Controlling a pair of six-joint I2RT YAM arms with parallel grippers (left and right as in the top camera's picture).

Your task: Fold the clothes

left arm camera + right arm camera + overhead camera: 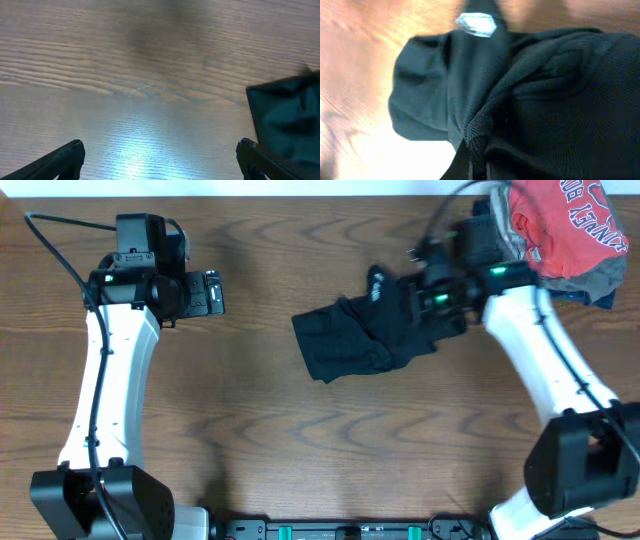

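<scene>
- Overhead: bright, even light from above. The bench (250, 430) grain is sharp, with only faint, soft shadows beside the arms.
- Left wrist: a white glare patch lies low on the bench. The far grain blurs, and a dim shadow sits at the top.
- Right wrist: orange cast, blown-out white at lower left. The black garment (545, 100) is mostly soft, its weave crisp only mid-frame.

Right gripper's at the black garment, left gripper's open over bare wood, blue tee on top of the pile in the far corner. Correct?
Not quite: the tee on top of the pile is red with white lettering, not blue, as the overhead view shows. The rest holds: the right gripper is at the black garment, and the left gripper is open over bare wood.
</scene>
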